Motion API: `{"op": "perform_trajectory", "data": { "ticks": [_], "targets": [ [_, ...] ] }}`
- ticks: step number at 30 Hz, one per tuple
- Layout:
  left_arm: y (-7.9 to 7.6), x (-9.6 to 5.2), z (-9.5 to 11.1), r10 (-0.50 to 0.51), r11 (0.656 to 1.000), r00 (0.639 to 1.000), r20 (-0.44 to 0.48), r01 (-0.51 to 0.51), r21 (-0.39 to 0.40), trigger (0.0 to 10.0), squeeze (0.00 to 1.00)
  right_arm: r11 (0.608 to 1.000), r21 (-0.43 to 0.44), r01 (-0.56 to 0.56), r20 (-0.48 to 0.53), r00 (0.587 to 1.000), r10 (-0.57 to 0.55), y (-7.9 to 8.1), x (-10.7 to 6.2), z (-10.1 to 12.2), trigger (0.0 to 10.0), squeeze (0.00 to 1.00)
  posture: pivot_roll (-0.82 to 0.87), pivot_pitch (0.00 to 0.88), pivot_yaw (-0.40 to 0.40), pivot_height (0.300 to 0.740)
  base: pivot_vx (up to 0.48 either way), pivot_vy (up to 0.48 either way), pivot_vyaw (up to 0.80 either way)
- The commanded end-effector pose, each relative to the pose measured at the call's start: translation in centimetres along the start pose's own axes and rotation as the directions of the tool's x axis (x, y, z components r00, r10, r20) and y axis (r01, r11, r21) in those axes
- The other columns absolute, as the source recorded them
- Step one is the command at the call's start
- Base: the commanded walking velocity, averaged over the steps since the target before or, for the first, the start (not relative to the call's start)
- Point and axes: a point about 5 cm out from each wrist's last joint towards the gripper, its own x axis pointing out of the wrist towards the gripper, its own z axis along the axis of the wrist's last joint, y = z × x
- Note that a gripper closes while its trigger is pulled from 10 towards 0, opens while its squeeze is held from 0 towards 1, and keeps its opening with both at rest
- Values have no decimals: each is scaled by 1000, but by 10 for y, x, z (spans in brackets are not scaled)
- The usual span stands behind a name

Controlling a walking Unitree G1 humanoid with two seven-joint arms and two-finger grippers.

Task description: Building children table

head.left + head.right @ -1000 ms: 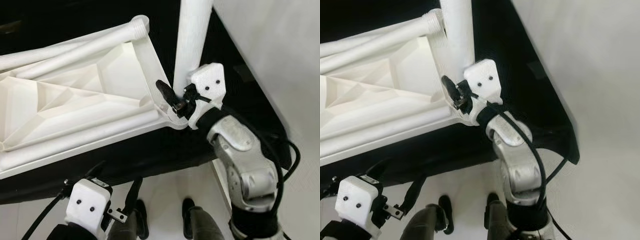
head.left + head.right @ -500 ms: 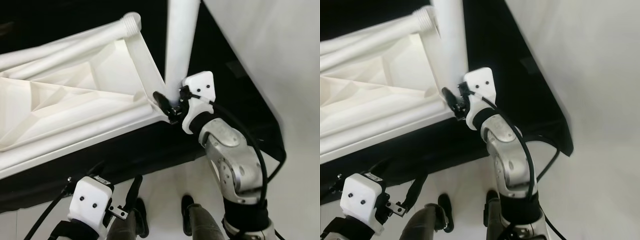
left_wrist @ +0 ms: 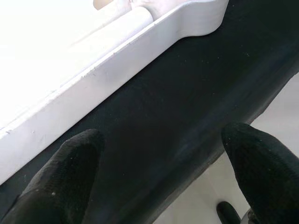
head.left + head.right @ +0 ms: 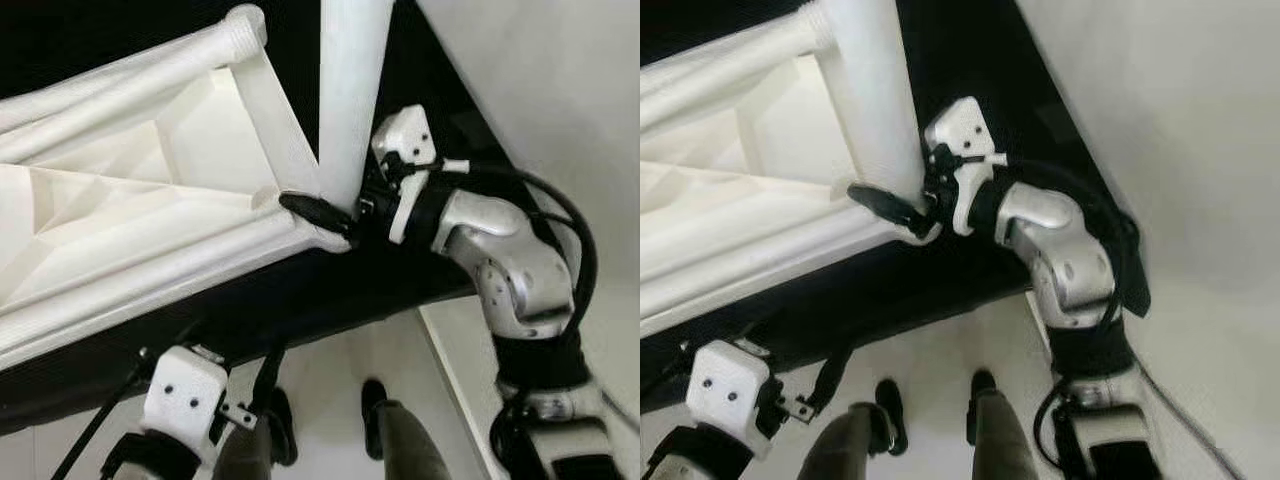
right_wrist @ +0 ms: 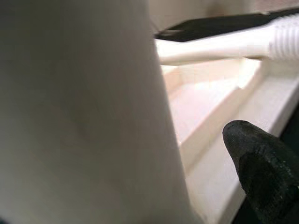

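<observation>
The right gripper (image 4: 335, 212) is down at the base of the upright white table leg (image 4: 350, 90), fingers closed around it, one black finger (image 4: 312, 210) lying across the near corner of the tabletop. Half a second ago the wrist sat below that corner and pointed up at it; now the forearm has swung round and comes in from the right, the white wrist housing (image 4: 405, 140) level with the foot of the leg. In the right wrist view the leg (image 5: 84, 112) looms huge and close, with one fingertip (image 5: 264, 168) beside it.

The leg stands in the corner socket of the upside-down white tabletop (image 4: 120, 200), which lies on a black surface (image 4: 330, 300). A second leg (image 4: 130, 70) lies flat along the tabletop's far edge, its threaded end at the far corner. The whole scene has slid a little in the head views, so the camera has moved too.

The left gripper (image 3: 163, 177) hangs low in front of the black surface, fingers spread wide and holding nothing, much as before; between them the black surface's edge (image 3: 117, 60) runs past. Below, a person's dark shoes (image 4: 375, 400) stand on the pale floor (image 4: 330, 365).
</observation>
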Motion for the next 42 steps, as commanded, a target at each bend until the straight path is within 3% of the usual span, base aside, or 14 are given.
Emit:
{"op": "perform_trajectory", "data": {
  "ticks": [1, 4, 6, 7, 19, 24, 25, 26, 27, 30, 39, 40, 41, 42],
  "targets": [
    [0, -1, -7, 4, 1000, 1000, -31, -4, 1, 10000, 0, 989, -5, -149, 27, 988, 149, 1, 5, 3, 10000, 0, 10, 436, 55, 740, 0, 0, 0],
    [0, 1, -8, 6, 1000, 1000, -28, -6, 5, 10000, 0, 971, -7, -239, 34, 970, 239, -4, 6, 7, 10000, 0, 12, 431, 52, 740, 0, 0, 0],
    [0, 2, -8, 8, 1000, 1000, -26, -8, 7, 10000, 0, 956, -10, -293, 40, 955, 293, -8, 8, 10, 7882, 0, 9, 425, 51, 740, 0, 0, 0],
    [1, 3, -9, 9, 1000, 1000, -25, -9, 8, 10000, 0, 948, -3, -317, 49, 947, 317, -11, 9, 11, 0, 0, 9, 422, 48, 740, 0, 0, 0],
    [4, 11, -14, 15, 1000, 1000, -17, -14, 12, 10000, 0, 944, -34, -327, -20, 945, 327, -18, 8, -1, 0, 0, -14, 397, 50, 740, 0, 0, 0],
    [5, 12, -16, 17, 1000, 1000, -14, -16, 10, 10000, 0, 992, 29, -119, -112, 986, 122, -9, 0, -25, 0, 0, -27, 395, 44, 740, 0, 0, 0],
    [6, 13, -16, 17, 1000, 1000, -13, -17, 12, 10000, 0, 988, -9, 154, -249, 957, -151, 2, 1, -50, 0, 0, -25, 391, 34, 740, 0, 0, 0],
    [6, 13, -16, 17, 1000, 1000, -13, -17, 12, 10000, 0, 988, -9, 154, -249, 957, -151, 2, 1, -50, 0, 0, -25, 391, 34, 740, 0, 0, 0],
    [7, 13, -16, 17, 1000, 1000, -13, -17, 14, 10000, 0, 891, 0, 454, -365, 830, -423, 13, -9, -71, 0, 0, -28, 390, 32, 740, 0, 0, 0],
    [9, 16, -18, 19, 1000, 1000, -9, -19, 24, 10000, 0, 765, 2, 644, -456, 681, -572, 53, -17, -95, 0, 0, -21, 384, 48, 740, 0, 0, 0],
    [13, 26, -25, 28, 999, 1000, 0, -28, 39, 10000, 0, 788, 63, 612, -378, 746, -549, 47, 10, -96, 0, 0, -20, 328, 44, 740, 0, 0, 0],
    [14, 27, -27, 36, 998, 999, 2, -36, 41, 10000, 0, 801, 107, 589, -323, 783, -532, 45, 15, -88, 10000, 286, -20, 314, 39, 740, 0, 0, 0],
    [16, 29, -28, 43, 998, 999, 3, -43, 43, 10000, 0, 828, 125, 547, -278, 820, -500, 44, 20, -82, 10000, 286, -18, 305, 37, 740, 0, 0, 0],
    [16, 31, -29, 49, 998, 999, 4, -49, 45, 10000, 0, 849, 159, 504, -221, 856, -467, 42, 23, -75, 10000, 1000, -17, 301, 35, 740, 0, 0, 0]
  ]
}}
